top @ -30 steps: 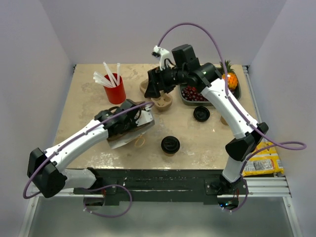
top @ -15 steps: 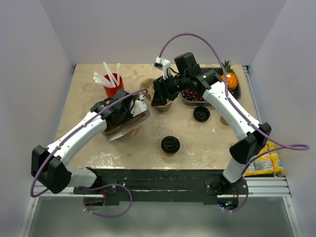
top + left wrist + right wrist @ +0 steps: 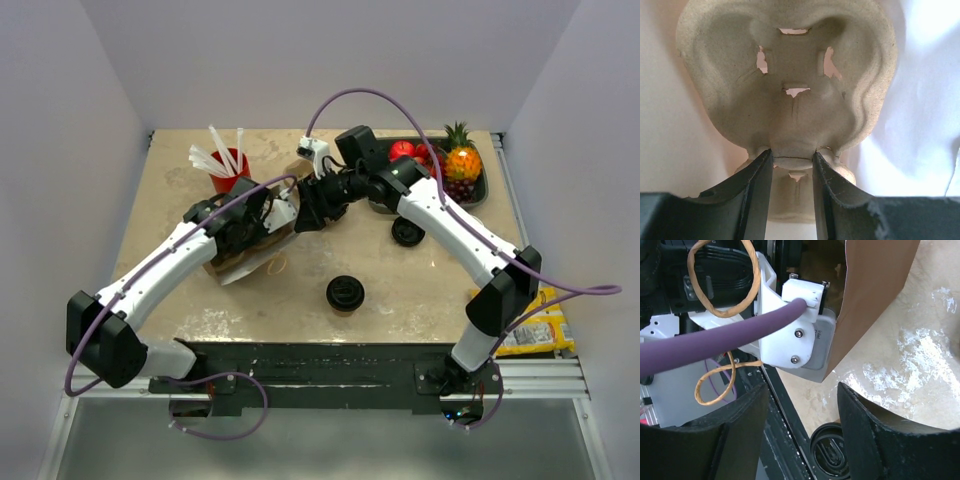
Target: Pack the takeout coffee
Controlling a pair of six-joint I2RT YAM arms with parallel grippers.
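The takeout coffee (image 3: 343, 293), mostly a black disc from above, stands near the table's front edge. It also shows low in the right wrist view (image 3: 832, 455). My left gripper (image 3: 275, 215) reaches into the mouth of a brown paper bag (image 3: 238, 262). In the left wrist view it (image 3: 792, 157) is shut on a nub of a moulded pulp cup carrier (image 3: 790, 75). My right gripper (image 3: 308, 208) hovers at the bag's mouth, open and empty (image 3: 802, 390), well behind the coffee. The carrier is partly hidden in the top view.
A second black lid (image 3: 406, 231) lies right of centre. A red cup with white straws (image 3: 232, 178) stands at the back left. A black fruit tray (image 3: 478, 185) is at the back right. A yellow packet (image 3: 535, 325) lies off the table's right edge. The bag's twine handles (image 3: 725, 280) loop near my left wrist.
My left arm has carried the bag a little farther back. My right gripper has moved nearer, to the bag's mouth, and now partly covers the carrier in the top view.
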